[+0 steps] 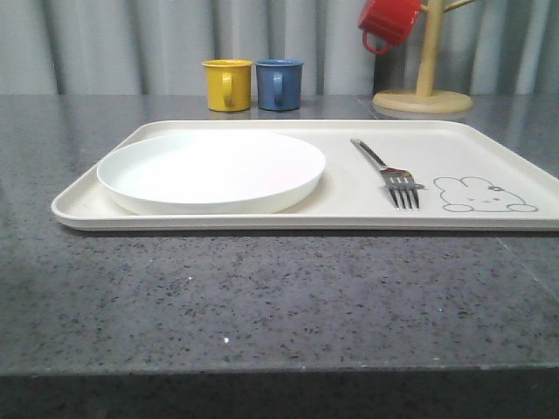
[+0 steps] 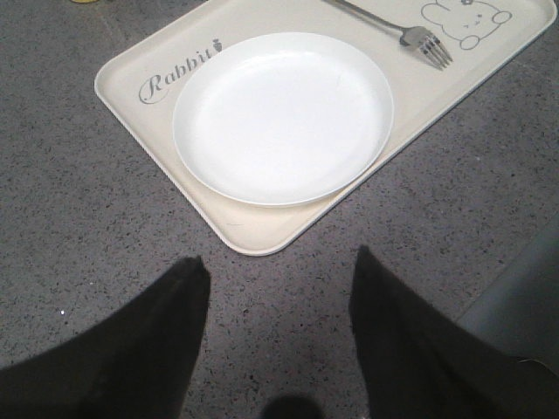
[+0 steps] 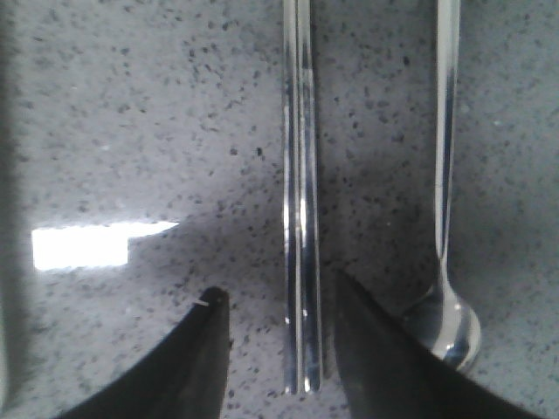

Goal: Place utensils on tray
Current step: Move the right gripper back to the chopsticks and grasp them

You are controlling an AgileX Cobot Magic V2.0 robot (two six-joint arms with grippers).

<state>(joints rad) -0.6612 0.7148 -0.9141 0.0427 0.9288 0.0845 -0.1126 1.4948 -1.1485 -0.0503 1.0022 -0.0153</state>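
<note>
The cream tray (image 1: pixel 349 201) lies across the grey counter, its "Rabbit" script seen in the left wrist view (image 2: pixel 253 231). On it rest a round white plate (image 1: pixel 211 168) (image 2: pixel 282 115) at the left and a silver fork (image 1: pixel 390 172) (image 2: pixel 417 37) beside the rabbit drawing. My left gripper (image 2: pixel 279 275) is open above bare counter, just short of the tray's corner. My right gripper (image 3: pixel 279 297) is open low over the counter. The pair of metal chopsticks (image 3: pixel 300 192) lies between its fingers, close to one. The metal spoon (image 3: pixel 445 218) lies just outside them.
A yellow mug (image 1: pixel 227 85) and a blue mug (image 1: pixel 279 84) stand behind the tray. A red mug (image 1: pixel 388 21) hangs on a wooden mug tree (image 1: pixel 424 87) at the back right. The counter's front edge (image 1: pixel 279 371) runs near the camera.
</note>
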